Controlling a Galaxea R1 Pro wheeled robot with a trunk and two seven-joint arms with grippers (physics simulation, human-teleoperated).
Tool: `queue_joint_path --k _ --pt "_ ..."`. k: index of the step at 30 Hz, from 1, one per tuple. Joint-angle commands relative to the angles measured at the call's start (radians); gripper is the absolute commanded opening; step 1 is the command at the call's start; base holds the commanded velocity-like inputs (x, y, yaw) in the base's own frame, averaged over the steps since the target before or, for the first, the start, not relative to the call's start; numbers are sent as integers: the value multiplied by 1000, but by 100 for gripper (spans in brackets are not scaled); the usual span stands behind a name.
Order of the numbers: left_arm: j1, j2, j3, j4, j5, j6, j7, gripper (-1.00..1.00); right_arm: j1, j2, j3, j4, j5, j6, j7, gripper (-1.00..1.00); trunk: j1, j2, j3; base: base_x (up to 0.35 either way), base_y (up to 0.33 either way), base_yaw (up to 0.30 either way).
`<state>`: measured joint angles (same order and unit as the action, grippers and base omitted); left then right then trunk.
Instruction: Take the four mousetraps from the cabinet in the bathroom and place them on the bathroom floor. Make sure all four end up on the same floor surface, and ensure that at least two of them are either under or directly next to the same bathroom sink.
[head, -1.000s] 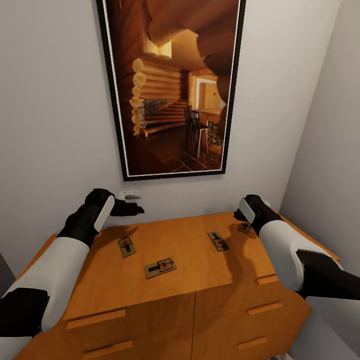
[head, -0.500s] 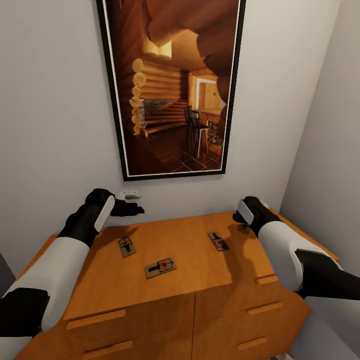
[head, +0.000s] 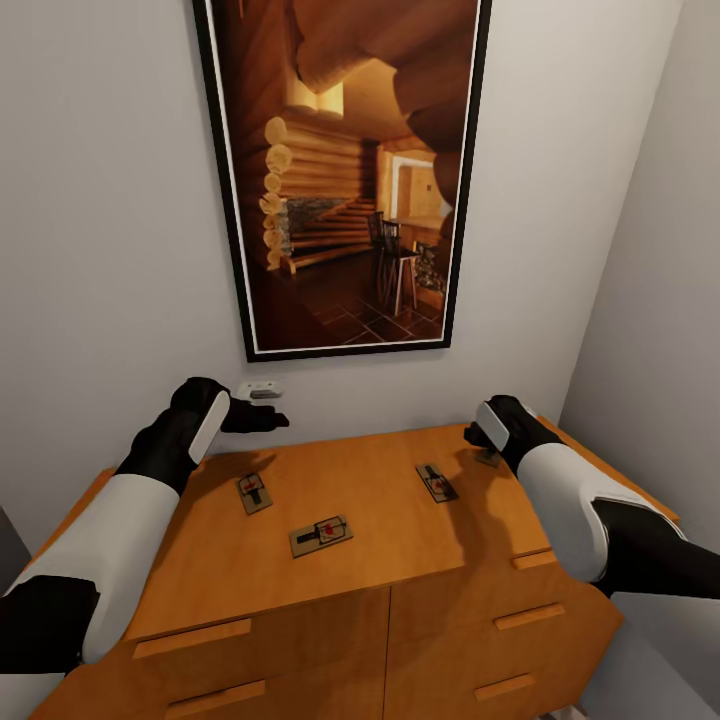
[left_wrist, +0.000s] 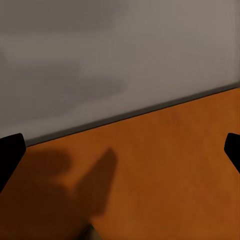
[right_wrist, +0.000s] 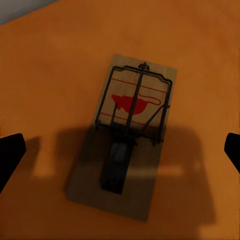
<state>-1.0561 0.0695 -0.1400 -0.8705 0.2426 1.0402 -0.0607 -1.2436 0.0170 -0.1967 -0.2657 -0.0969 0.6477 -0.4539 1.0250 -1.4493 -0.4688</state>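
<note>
right gripper: fingers spread wide, hovering above a small flat brown wooden mousetrap that lies between the fingertips on the orange-brown wooden cabinet top | left gripper: spread apart over bare cabinet top near the grey wall | three other mousetraps lie between the two grippers

Mousetraps atop cabinet

Open cabinet top is being left bare between three spaced mousetraps; reach behind is being blocked by the wall and framed picture.
</note>
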Motion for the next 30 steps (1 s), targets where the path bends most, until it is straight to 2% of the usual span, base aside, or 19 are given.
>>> queue_joint_path --k 1,20,30 --pt "-1 1 -3 -1 -2 3 -4 100 0 0 -3 -2 -10 2 -7 100 0 -1 -1 0 0 0" --pt "-1 1 -3 -1 -2 3 -4 100 0 -4 -19 -1 -10 -2 -3 100 0 -1 -1 0 0 0" --pt "-1 -1 -3 -1 -2 3 -4 100 0 -28 -36 -1 -9 -12 -3 100 0 -1 -1 0 0 0"
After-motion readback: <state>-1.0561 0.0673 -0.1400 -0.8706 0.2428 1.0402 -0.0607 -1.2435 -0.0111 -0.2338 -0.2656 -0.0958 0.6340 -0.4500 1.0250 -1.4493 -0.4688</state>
